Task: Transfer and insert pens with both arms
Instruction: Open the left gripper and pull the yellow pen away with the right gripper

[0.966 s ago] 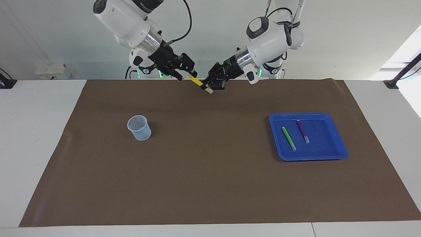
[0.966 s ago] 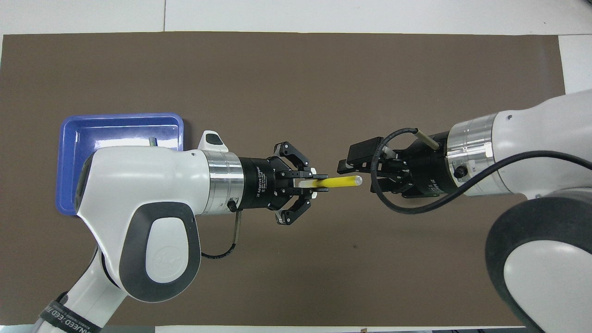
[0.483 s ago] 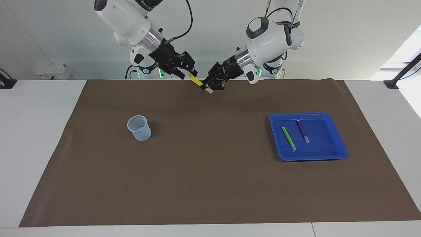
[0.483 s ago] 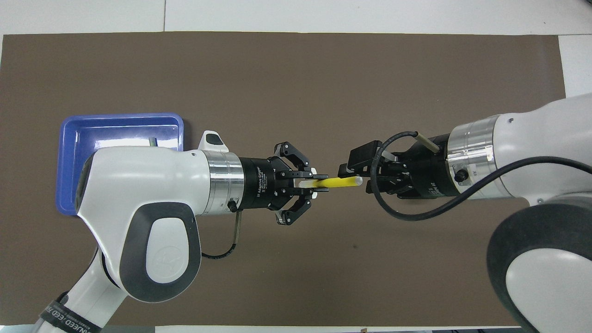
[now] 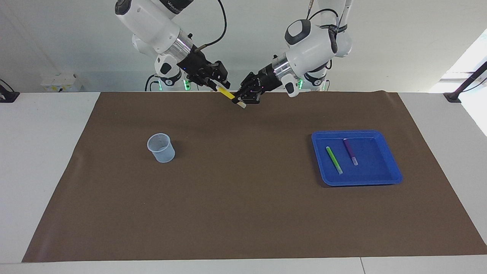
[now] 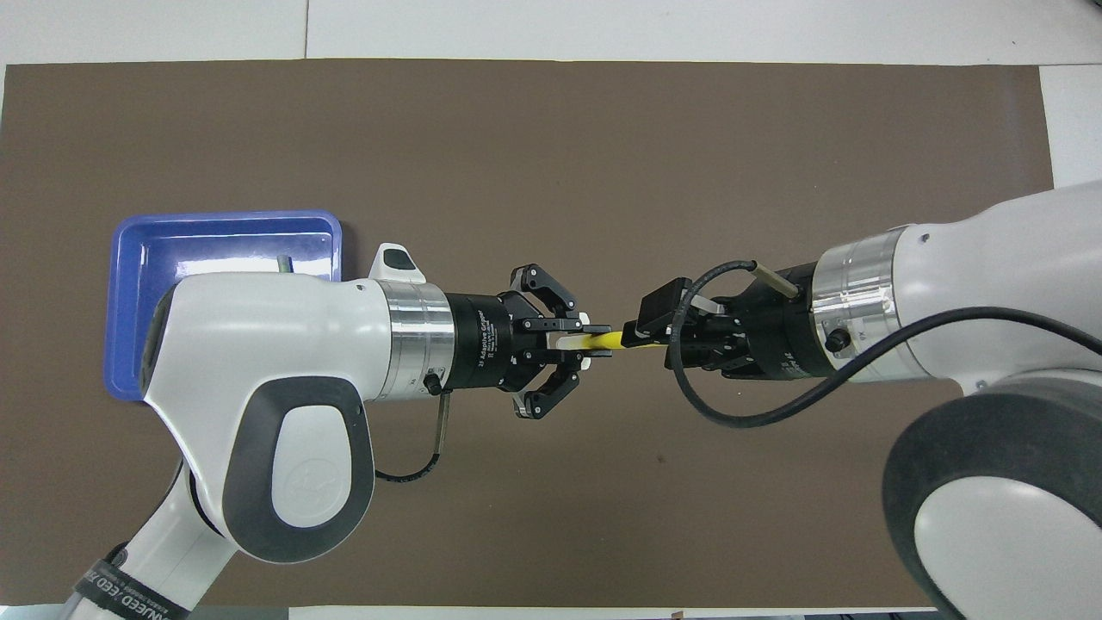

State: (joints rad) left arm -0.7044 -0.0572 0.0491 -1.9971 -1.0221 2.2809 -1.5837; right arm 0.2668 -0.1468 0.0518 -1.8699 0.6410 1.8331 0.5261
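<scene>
Two claws on one pen now, nearly. L claw [image 5: 243,99] is clamped on the yellow pen [image 5: 228,94] near its pale tip, top center of the facing view, up in the air over the bench [image 5: 243,213] edge by the robots. A sec ago the R claw [image 5: 214,84] sat short of the pen's free end w/ fingers wide; it has since slid over that end and is closing down, but can't tell if it's actually gripping yet. So it looks like a mid-air handoff, prob w/ release by L next. Green pen [image 5: 334,160] and purple pen [image 5: 350,151] lie in the blue tray [image 5: 392,179], center right; cup [image 5: 161,147] center left, nothing in it afaict.
</scene>
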